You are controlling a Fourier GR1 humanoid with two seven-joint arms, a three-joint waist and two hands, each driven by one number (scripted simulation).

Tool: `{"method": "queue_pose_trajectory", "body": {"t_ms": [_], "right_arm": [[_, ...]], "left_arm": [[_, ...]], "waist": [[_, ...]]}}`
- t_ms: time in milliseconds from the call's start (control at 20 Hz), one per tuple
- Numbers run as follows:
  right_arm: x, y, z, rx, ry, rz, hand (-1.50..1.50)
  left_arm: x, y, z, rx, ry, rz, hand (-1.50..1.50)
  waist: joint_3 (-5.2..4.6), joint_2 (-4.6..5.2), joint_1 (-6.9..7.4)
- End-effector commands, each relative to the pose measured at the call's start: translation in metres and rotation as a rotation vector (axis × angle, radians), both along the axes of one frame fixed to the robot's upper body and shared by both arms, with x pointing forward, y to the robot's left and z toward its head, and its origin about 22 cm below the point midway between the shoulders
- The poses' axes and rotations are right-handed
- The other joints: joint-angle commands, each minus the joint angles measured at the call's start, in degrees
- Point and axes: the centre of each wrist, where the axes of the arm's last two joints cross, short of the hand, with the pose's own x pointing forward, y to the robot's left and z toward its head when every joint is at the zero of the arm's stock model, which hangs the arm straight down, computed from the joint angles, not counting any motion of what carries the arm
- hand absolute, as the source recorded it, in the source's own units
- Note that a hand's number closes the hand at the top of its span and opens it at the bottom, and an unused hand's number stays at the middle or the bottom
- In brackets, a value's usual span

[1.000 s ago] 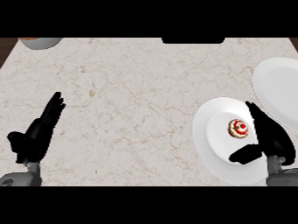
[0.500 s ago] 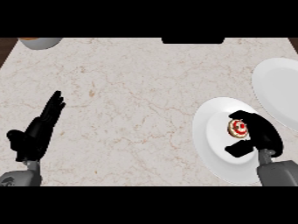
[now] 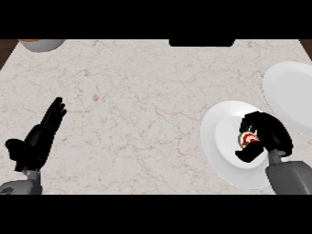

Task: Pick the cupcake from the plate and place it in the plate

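The cupcake point(image 3: 247, 138), red and white on top, sits on the nearer white plate point(image 3: 220, 137) at the right of the counter. My right hand point(image 3: 270, 133) curls over it from the right, thumb below and fingers above, hiding most of it. A second, bare white plate point(image 3: 294, 98) lies just beyond, at the right edge. My left hand point(image 3: 38, 139) rests open at the lower left, fingers straight and pointing away, holding nothing.
A bowl point(image 3: 42, 44) shows partly at the counter's far left corner. A dark object point(image 3: 201, 43) lies at the far edge in the middle. The marble counter point(image 3: 131, 105) stretches between the two hands.
My right hand has moved in over the cupcake and its fingers have curled round it. The left hand has stayed nearly still.
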Motion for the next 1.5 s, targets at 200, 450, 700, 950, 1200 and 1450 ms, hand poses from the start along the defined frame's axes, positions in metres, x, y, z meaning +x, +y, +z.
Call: {"method": "queue_pose_trajectory", "body": {"t_ms": [200, 450, 700, 950, 1200, 1450], "right_arm": [[-0.070, -0.206, 0.041, -0.167, -0.100, -0.122, 1.50], [-0.109, -0.285, 0.084, -0.143, -0.256, -0.127, 1.50], [-0.158, -0.346, 0.117, -0.124, -0.361, -0.121, 1.50], [-0.186, -0.376, 0.137, -0.127, -0.496, -0.105, 1.50], [-0.163, -0.380, 0.172, -0.134, -0.685, -0.099, 1.50], [-0.147, -0.381, 0.175, -0.086, -0.671, -0.065, 1.50]], "left_arm": [[-0.013, 0.018, -0.001, -0.006, -0.002, 0.069, 0.00], [-0.004, 0.010, 0.004, -0.006, -0.009, 0.057, 0.00], [-0.012, 0.011, -0.001, -0.026, -0.003, 0.020, 0.00], [0.000, -0.005, -0.002, 0.000, -0.002, -0.006, 0.00], [0.004, 0.011, -0.012, -0.002, 0.006, -0.015, 0.00], [-0.001, -0.016, 0.004, -0.001, -0.013, -0.009, 0.00]], "waist": [[1.02, 0.47, -3.31], [1.25, 0.44, -3.81], [1.09, 0.63, -0.83], [0.87, 0.67, -0.03], [0.71, 0.75, 0.34], [0.72, 0.64, 0.88]]}}
